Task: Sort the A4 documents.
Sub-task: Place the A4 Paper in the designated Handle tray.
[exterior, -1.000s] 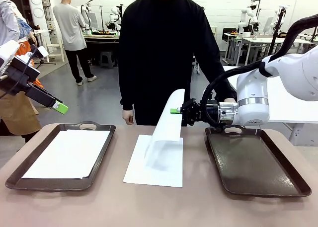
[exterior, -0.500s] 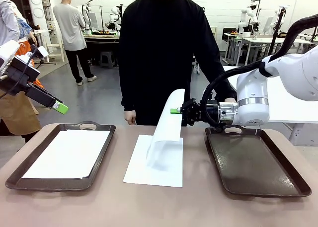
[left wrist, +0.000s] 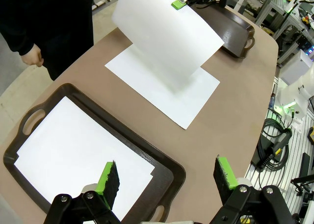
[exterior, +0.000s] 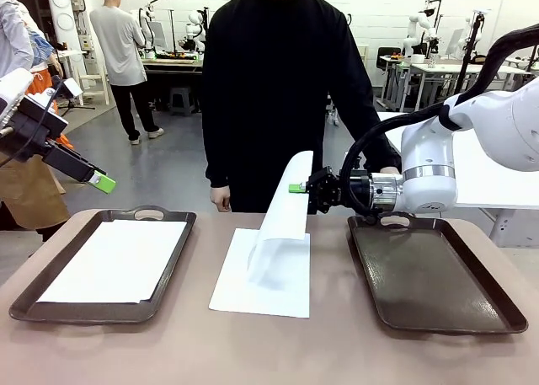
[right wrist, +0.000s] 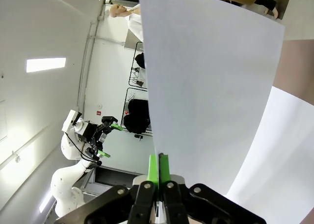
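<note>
My right gripper (exterior: 297, 188) is shut on the edge of a white A4 sheet (exterior: 285, 208) that hangs curved above the table's middle; its lower end touches another sheet (exterior: 253, 288) lying flat there. The right wrist view shows the pinched sheet (right wrist: 206, 82) rising from the closed fingers (right wrist: 158, 168). A further sheet (exterior: 118, 259) lies in the left tray (exterior: 101, 311). My left gripper (exterior: 103, 182) hangs open, high over the left tray's far edge; in its wrist view the gripper (left wrist: 167, 177) stands above that tray's sheet (left wrist: 73, 155).
An empty dark brown tray (exterior: 434, 275) sits at the right. A person in black (exterior: 282, 90) stands at the far side, one hand (exterior: 221, 200) hanging near the table edge. Cables (left wrist: 274, 136) lie on a slatted metal base beside the table.
</note>
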Controlling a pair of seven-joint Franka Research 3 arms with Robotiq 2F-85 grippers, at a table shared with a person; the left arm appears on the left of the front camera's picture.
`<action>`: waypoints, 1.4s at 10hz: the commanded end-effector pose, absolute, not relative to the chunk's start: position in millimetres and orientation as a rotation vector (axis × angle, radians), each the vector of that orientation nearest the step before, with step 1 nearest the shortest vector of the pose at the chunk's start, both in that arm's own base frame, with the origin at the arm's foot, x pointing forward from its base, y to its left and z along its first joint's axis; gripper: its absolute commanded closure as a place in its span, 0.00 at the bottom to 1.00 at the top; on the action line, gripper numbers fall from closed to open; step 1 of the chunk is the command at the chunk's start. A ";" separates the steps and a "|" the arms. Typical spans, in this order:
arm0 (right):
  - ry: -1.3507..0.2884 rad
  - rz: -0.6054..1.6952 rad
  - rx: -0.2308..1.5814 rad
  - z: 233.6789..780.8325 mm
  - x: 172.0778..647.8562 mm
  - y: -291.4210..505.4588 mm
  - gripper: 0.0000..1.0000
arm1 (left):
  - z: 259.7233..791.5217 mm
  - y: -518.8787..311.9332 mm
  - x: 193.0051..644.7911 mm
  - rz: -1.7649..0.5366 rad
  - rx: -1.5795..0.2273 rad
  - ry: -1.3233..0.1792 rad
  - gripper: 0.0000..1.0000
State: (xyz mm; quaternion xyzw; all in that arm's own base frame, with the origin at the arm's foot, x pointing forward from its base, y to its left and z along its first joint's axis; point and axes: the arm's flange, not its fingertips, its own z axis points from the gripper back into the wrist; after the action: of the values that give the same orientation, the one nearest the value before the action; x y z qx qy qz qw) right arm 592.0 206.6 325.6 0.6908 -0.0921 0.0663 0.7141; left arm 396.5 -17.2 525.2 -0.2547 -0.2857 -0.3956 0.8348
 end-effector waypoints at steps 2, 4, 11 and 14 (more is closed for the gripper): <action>-0.206 0.132 1.540 324.8 592.1 207.0 1.00 | 523.7 -17.0 396.7 -0.846 -0.559 -0.619 0.00; -0.206 0.132 1.540 324.8 592.1 207.0 1.00 | 523.7 -17.0 396.7 -0.846 -0.559 -0.619 0.00; -0.276 0.320 1.373 344.2 516.1 103.6 0.99 | 523.7 -17.0 396.7 -0.846 -0.559 -0.619 0.00; -0.248 0.304 1.366 347.5 498.7 40.7 0.99 | 523.7 -17.0 396.7 -0.846 -0.559 -0.619 0.00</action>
State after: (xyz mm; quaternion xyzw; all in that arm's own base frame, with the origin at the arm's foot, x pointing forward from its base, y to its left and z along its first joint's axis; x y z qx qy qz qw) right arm 503.7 49.7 349.1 0.6194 -0.1171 0.1347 0.7645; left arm 396.5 -17.5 525.2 -0.2542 -0.2854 -0.3958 0.8350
